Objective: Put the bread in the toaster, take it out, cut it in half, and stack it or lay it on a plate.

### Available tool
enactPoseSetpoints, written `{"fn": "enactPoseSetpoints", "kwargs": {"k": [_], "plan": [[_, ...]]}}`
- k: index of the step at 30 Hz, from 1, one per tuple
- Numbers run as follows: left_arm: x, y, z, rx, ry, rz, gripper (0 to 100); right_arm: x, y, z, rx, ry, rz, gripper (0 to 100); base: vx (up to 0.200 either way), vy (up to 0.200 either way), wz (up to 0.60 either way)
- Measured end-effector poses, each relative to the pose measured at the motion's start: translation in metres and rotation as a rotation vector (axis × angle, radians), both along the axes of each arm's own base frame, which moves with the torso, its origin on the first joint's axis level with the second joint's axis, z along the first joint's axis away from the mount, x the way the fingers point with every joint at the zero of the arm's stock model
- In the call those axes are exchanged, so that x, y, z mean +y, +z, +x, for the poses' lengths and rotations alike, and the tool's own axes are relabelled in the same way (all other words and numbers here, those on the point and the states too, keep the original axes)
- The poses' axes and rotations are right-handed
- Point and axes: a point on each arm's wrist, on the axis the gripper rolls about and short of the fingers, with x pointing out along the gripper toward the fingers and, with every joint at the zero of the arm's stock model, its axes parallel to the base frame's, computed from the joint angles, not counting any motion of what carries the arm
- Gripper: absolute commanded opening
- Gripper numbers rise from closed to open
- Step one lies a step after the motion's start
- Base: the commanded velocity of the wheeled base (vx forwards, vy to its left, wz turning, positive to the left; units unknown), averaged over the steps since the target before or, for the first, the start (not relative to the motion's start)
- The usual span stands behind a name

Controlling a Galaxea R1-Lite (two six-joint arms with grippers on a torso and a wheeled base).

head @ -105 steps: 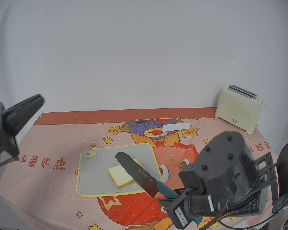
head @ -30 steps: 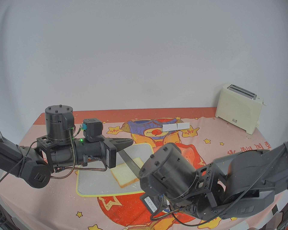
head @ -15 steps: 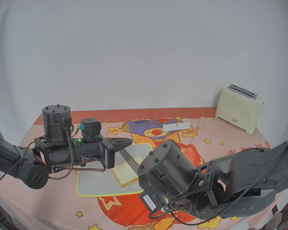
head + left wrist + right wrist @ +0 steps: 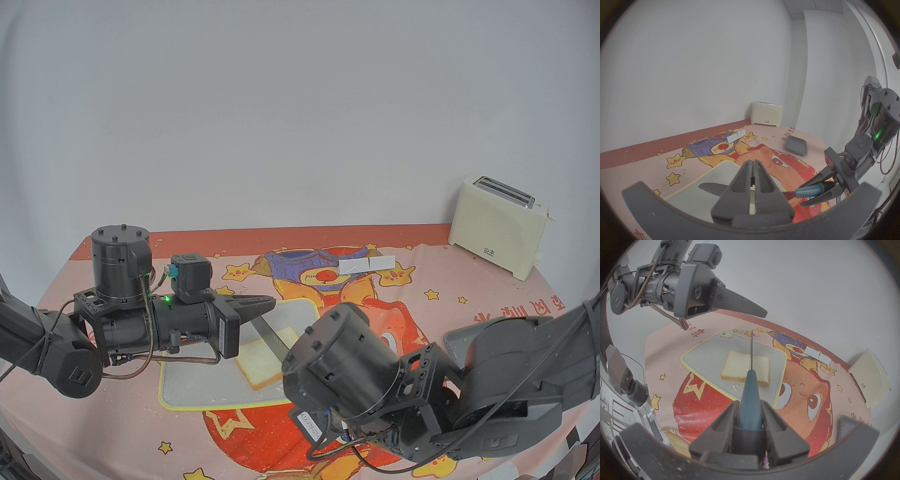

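Observation:
A slice of bread (image 4: 259,364) (image 4: 737,366) lies flat on the grey cutting board (image 4: 194,381) (image 4: 706,355). My right gripper (image 4: 750,402) (image 4: 829,187) is shut on the teal handle of a knife (image 4: 749,390). Its blade (image 4: 270,337) stands edge-down along the middle of the slice. My left gripper (image 4: 265,303) (image 4: 752,175) (image 4: 761,314) is shut on nothing and hovers above the board's far side, near the blade tip. The cream toaster (image 4: 499,225) (image 4: 766,113) stands at the table's far right corner, slots empty. A dark grey plate (image 4: 796,145) lies on the right side.
A white paper strip (image 4: 367,264) lies on the patterned tablecloth behind the board. Crumbs are scattered on the board and cloth. The wall runs close behind the table. My right arm covers much of the table's near right part.
Since 3.5 s ago my left arm has come in from the left edge over the board, and the knife has turned from flat to edge-down. In the last second both arms shifted only slightly.

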Motion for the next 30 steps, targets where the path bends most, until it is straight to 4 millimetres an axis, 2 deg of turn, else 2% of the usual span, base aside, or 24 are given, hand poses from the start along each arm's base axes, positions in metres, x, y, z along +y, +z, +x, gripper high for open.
{"fn": "enactPoseSetpoints", "kwargs": {"k": [16,30], "plan": [[-0.005,-0.018,0.012,0.001,0.006,-0.001,0,0.003,-0.004,-0.001,0.005,0.004,-0.007,0,0.000,0.000,0.00],[-0.003,-0.031,0.009,0.030,0.008,0.015,0,0.003,-0.004,-0.001,0.006,0.003,-0.006,0,0.000,0.000,0.00]]}}
